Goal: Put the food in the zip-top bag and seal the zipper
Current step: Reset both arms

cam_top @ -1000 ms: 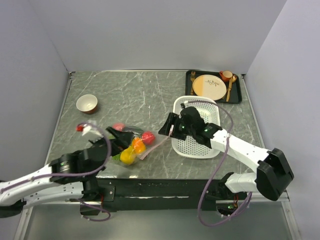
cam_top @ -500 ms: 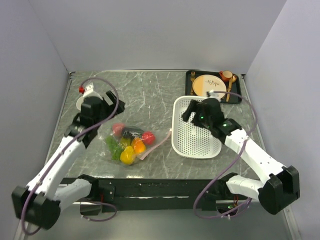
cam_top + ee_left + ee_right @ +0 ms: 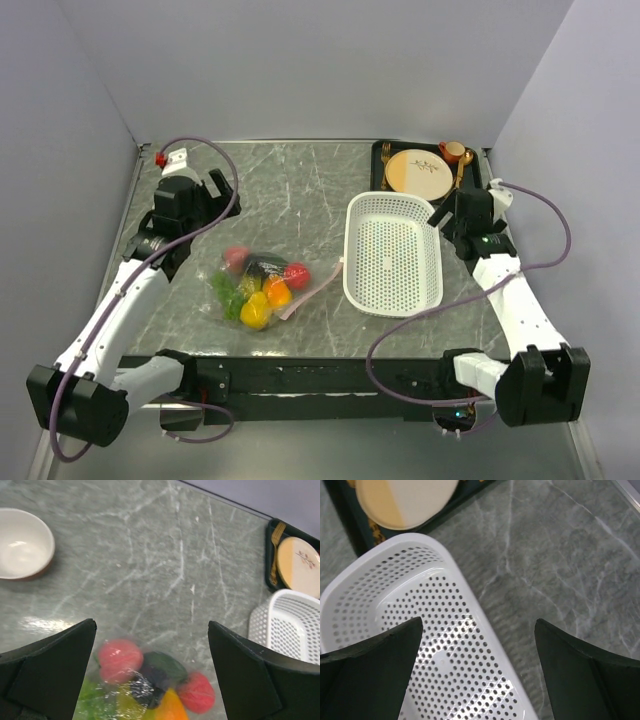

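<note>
One clear bag (image 3: 301,291) lay toward the near edge of the surface (image 3: 300,190), left of the middle, with its pink zipper (image 3: 325,276) facing the single white basket (image 3: 395,255). Whether it was sealed could not be told.

Inside were seven pieces of food:
- a peach (image 3: 237,258)
- an avocado (image 3: 265,266)
- a tomato (image 3: 296,274)
- a mango (image 3: 277,292)
- a lemon (image 3: 254,312)
- another yellow piece
- grapes (image 3: 225,295)

There was also one small dark piece (image 3: 145,687).

The left tool (image 3: 151,624) hung with jaws wide apart toward the far-left corner, above the bag's far end and not touching it. The right tool (image 3: 476,622), likewise spread, hovered over the basket near the right edge, well apart from the bag. One bowl (image 3: 20,542) stood near the far-left corner.
</note>
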Controlling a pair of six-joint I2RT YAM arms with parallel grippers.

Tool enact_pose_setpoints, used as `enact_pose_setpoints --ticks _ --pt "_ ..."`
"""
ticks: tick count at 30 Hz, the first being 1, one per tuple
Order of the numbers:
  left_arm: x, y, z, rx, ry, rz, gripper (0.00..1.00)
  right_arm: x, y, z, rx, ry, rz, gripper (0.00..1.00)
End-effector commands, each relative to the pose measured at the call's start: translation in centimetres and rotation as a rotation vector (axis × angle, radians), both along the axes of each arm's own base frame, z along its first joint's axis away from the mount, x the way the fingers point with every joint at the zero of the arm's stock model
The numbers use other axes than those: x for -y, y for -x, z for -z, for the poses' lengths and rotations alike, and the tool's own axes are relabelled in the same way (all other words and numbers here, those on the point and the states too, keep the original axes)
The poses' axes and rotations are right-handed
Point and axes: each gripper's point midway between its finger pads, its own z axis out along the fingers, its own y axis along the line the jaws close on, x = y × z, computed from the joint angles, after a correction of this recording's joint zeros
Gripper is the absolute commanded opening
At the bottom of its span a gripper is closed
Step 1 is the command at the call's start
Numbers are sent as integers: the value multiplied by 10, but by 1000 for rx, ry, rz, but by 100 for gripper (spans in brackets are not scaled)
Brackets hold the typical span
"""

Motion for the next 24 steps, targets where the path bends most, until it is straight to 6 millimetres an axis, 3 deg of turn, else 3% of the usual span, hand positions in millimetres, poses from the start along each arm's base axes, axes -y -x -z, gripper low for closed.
enact_pose_setpoints --ticks 1,5,9,15,18,22,24 --pt "-37 0 -1 49 -129 -138 99 16 -9 -5 33 62 62 100" --pt "-49 1 12 71 -128 -215 99 22 -11 -16 199 164 15 100" --pt "-51 0 7 153 -99 -233 99 35 -4 -23 255 245 43 100" --pt "-51 -2 8 216 -126 -212 99 0 -6 -19 421 392 -144 100" --pt "-52 -4 16 192 -148 -215 99 1 2 -19 481 440 -87 100" --pt "-43 -7 25 172 -164 -156 99 7 0 -17 457 421 -26 100" --pt "-49 -8 27 169 -151 -205 100 8 -2 -15 449 418 -13 100"
